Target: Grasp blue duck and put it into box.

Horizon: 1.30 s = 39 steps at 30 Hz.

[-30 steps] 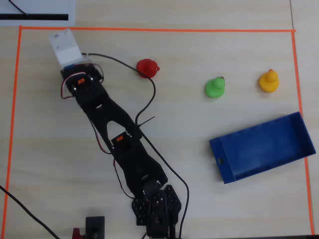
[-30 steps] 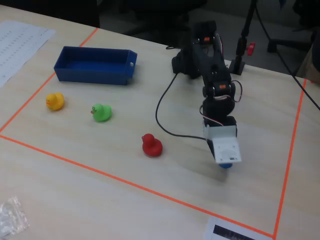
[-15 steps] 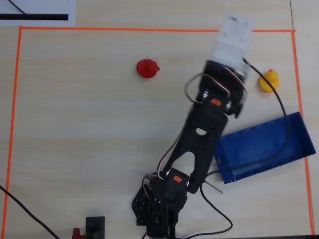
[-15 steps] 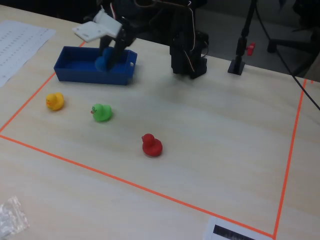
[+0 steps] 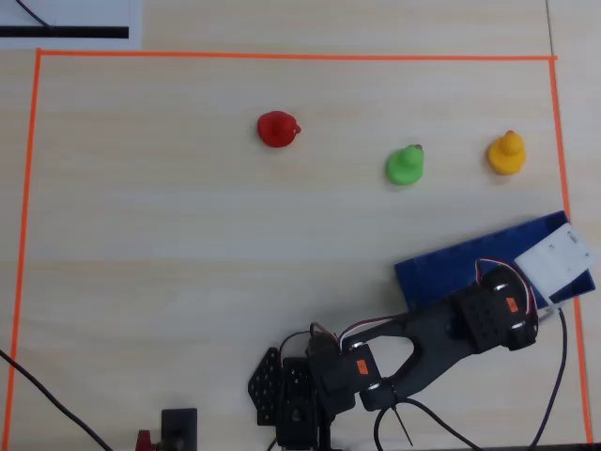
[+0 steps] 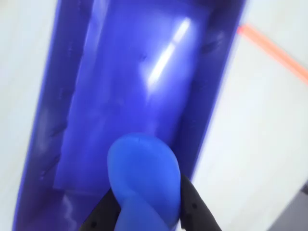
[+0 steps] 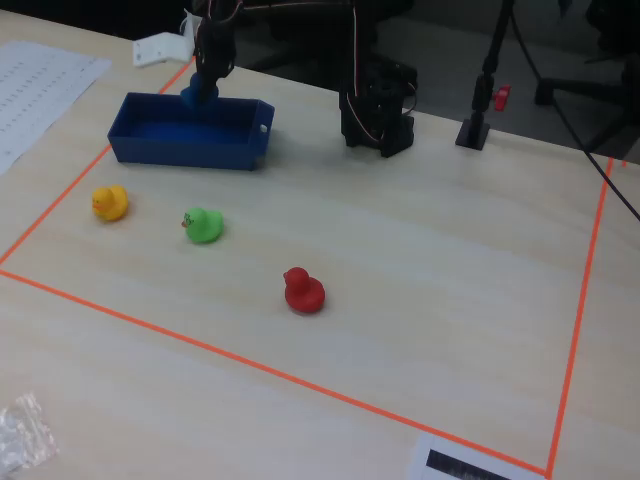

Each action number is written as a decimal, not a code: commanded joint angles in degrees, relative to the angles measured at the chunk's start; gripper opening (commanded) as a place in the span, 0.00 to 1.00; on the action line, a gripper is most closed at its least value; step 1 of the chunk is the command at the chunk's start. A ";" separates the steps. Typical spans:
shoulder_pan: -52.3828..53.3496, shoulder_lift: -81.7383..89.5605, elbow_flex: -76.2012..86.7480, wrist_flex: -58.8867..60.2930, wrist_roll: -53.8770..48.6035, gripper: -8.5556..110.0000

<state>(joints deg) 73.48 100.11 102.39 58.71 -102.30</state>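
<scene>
Overhead view: a light wooden table (image 5: 169,263) marked with orange tape (image 5: 282,56). Red duck (image 5: 278,129), green duck (image 5: 406,165) and yellow duck (image 5: 507,153) sit apart; the arm (image 5: 441,338) covers part of the box (image 5: 451,268).

Wrist view: the gripper (image 6: 144,211) is clamped on the blue duck (image 6: 142,175) above the box interior.

Fixed view: the blue duck (image 7: 198,95) hangs over the box's interior.

Overhead view: straight down on the worktop (image 5: 169,244), arm base at bottom edge, orange tape border (image 5: 282,56) nearly fully in frame. Fixed view: oblique, from the opposite side, facing the arm base across the worktop, medium distance; layout reads rotated versus overhead. Wrist view: very close, looking down past the hand (image 6: 144,211) into the box (image 6: 72,96), blurry. Overhead and fixed views share the box, red duck (image 5: 278,129), green duck (image 5: 405,165), yellow duck (image 5: 506,153).
</scene>
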 commanded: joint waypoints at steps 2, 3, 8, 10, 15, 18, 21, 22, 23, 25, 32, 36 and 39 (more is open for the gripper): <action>-2.20 4.04 1.58 -4.75 1.58 0.07; -2.55 3.69 2.29 -6.06 1.58 0.07; -2.20 2.46 7.91 -17.23 -0.79 0.18; -1.67 2.02 8.09 -17.75 -3.34 0.32; -2.29 4.04 7.03 -15.64 -5.80 0.37; -3.87 7.73 7.21 -13.27 -5.80 0.41; -6.68 12.66 8.35 -10.81 -4.39 0.44; -8.53 14.68 8.35 -9.32 -2.55 0.43; -11.34 17.05 8.35 -7.82 0.53 0.39; -20.13 22.68 8.79 -6.15 9.14 0.23; -62.93 50.62 40.17 -12.74 14.41 0.07; -71.37 67.06 62.67 -11.87 3.78 0.07; -74.71 76.29 69.35 -5.89 4.66 0.07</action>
<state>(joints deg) 4.04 163.12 158.20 48.08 -96.59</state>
